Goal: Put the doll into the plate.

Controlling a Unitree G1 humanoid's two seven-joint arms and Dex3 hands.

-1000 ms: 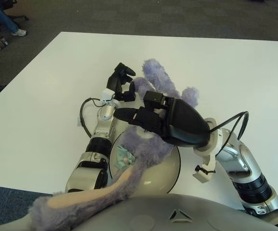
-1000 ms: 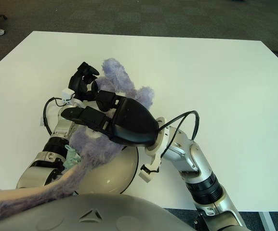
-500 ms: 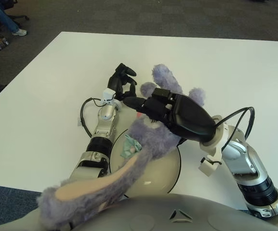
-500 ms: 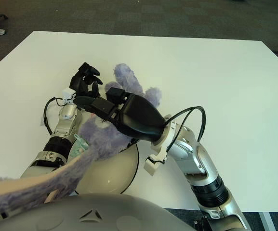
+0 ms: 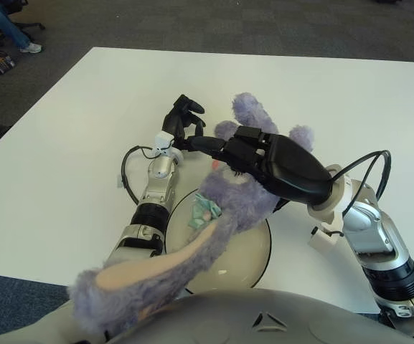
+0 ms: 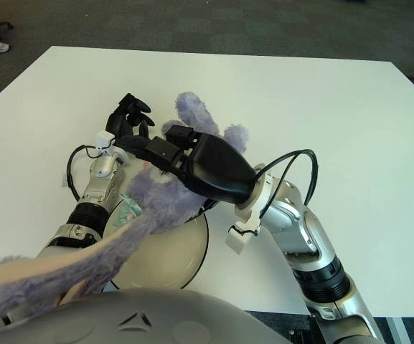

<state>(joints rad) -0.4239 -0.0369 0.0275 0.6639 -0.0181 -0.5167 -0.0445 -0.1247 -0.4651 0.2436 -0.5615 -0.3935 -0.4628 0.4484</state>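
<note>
Nearest the camera, one long ear of the purple plush doll (image 5: 224,215) trails toward the robot's chest, its pale inner side up, so the toy appears to hang by its body instead of lying settled. Under it sits the cream plate (image 5: 250,251) near the table's (image 5: 56,143) front edge; the doll's head, with a mint bow, hangs over the plate's left and far rim, which looks like a carry that has the toy above its target but not yet let down into it. The right hand (image 5: 228,149) reaches in from the right, wrist raised, palm down, its black fingers closed around the doll's upper body. Farther back, the left hand (image 5: 183,122) shows just beyond the plate, forearm along the plate's left side, fingers curled near the doll's head; whether they touch the fur cannot be told
</note>
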